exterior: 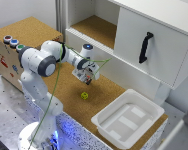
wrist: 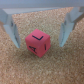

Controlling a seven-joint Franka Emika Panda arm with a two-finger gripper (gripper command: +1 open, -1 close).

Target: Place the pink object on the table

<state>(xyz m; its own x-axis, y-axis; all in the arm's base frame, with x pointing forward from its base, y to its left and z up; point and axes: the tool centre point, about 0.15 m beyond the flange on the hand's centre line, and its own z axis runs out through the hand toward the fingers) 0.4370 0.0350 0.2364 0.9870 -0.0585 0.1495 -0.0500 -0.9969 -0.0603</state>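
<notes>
The pink object [wrist: 38, 42] is a small pink cube with dark marks on its faces. In the wrist view it lies on brown cork between my two fingers [wrist: 11, 30], which stand apart and do not touch it. My gripper [wrist: 39, 44] is open. In the exterior view the gripper [exterior: 87, 77] hangs low over the cork table [exterior: 64, 97], just in front of the white cabinet. The hand hides the pink object in that view.
A yellow-green cube [exterior: 84, 95] lies on the table just in front of the gripper. A white plastic tray [exterior: 144, 107] stands at the exterior view's right. The white cabinet [exterior: 144, 45] has a cork-lined shelf [exterior: 96, 27]. A cork-topped box [exterior: 24, 30] with coloured buttons is at the left.
</notes>
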